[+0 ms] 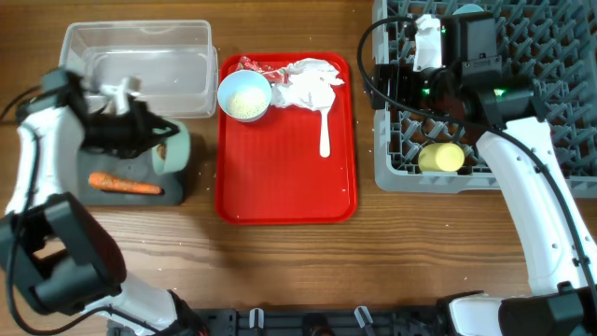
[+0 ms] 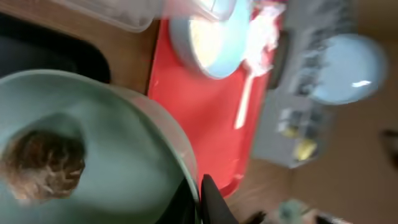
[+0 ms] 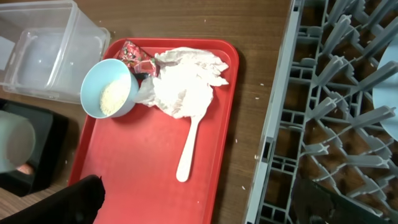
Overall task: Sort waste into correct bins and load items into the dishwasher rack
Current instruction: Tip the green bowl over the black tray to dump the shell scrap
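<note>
Well, I was on the step of tipping scraps out of a bowl. My left gripper point(image 2: 199, 198) was clamped on the rim of one bowl point(image 2: 112, 137) and held it on its side over the black tray point(image 1: 173, 194). The brown lump point(image 2: 43, 165) sat on the inside of the bowl, well away from the fingers, and had not dropped out yet. The carrot point(image 1: 124, 184) lay in the black tray, just below the bowl. I judged that the next move called for more tilt, or a small shake, so the lump would fall in beside the carrot and not onto the table. After that, I thought, the bowl could go to the rack point(image 1: 569, 56). My right gripper point(image 3: 196, 193) hung over the rack with its fingers wide apart and nothing in them. The cup point(image 1: 440, 157) lay in the rack near its front edge. The other bowl point(image 1: 244, 93), with rice in it, stood on the red tray point(image 1: 280, 187), right beside the tissue point(image 1: 308, 84). The wrapper point(image 1: 250, 64) lay just behind those two, and the spoon point(image 1: 325, 131) poked out from under the tissue. All of these were well apart from both grippers, so they had to wait for later.
</note>
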### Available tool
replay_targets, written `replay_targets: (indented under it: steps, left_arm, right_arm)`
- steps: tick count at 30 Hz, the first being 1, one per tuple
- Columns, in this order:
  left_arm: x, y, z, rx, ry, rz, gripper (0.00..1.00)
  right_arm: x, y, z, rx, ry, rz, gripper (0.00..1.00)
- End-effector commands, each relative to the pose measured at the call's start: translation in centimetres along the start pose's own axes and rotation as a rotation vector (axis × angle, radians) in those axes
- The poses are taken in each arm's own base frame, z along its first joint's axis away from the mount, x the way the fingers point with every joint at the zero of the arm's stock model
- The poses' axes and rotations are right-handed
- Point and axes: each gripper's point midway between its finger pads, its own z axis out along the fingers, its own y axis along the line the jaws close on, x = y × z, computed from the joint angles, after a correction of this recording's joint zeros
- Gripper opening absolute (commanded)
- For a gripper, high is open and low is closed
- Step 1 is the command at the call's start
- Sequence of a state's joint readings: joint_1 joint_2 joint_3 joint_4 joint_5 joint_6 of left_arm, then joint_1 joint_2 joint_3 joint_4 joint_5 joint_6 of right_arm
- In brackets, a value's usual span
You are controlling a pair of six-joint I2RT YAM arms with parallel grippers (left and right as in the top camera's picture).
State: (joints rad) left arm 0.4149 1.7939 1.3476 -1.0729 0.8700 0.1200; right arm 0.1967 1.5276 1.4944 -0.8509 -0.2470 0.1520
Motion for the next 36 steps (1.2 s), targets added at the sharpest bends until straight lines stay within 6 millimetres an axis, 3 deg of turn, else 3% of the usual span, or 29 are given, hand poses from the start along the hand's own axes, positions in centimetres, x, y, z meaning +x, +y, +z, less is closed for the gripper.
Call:
replay_targets:
  steps: [1,2,7,12,15,20,26,28,30,36]
  left_arm:
    - [-1.3,-1.2,-4.2,0.333,-0.171,0.03,0.04]
    - [-1.7,-0.5,-6.3,0.407,-0.245,0.008,0.04]
    - [-2.0,0.4,-10.7,0.562,-0.378,-0.098,0.04]
    - [-2.2,-0.1,-11.3,0.624,-0.371,-0.174,0.04]
    - [-2.8,1.2,-10.8,0.591,-0.367,-0.184,0.04]
    - [-3.4,5.0,-8.4,0.494,-0.339,-0.221,0.04]
    - [-3.7,4.7,-8.6,0.567,-0.332,-0.278,0.04]
    - [-3.9,5.9,-8.1,0.483,-0.34,-0.246,0.04]
    - [-4.0,9.3,-6.8,0.28,-0.33,-0.297,0.04]
    - [-4.2,11.1,-6.6,0.18,-0.339,-0.325,0.04]
  right_arm:
    - [0.0,0.3,0.1,-0.014,0.004,-0.019,1.0]
    - [0.0,0.3,0.1,-0.015,0.004,-0.019,1.0]
    - [0.0,0.3,0.1,-0.015,0.004,-0.019,1.0]
    - [0.1,0.3,0.1,-0.015,0.005,-0.012,1.0]
    - [0.1,0.3,0.1,-0.014,0.008,-0.011,0.99]
    - [0.1,0.3,0.1,-0.014,0.008,-0.011,1.0]
    - [0.1,0.3,0.1,-0.014,0.008,-0.011,1.0]
    - [0.2,0.3,0.1,-0.014,0.01,-0.011,1.0]
    - [0.2,0.3,0.1,-0.017,0.012,-0.01,1.0]
    - [0.7,0.3,0.1,-0.014,0.03,-0.005,1.0]
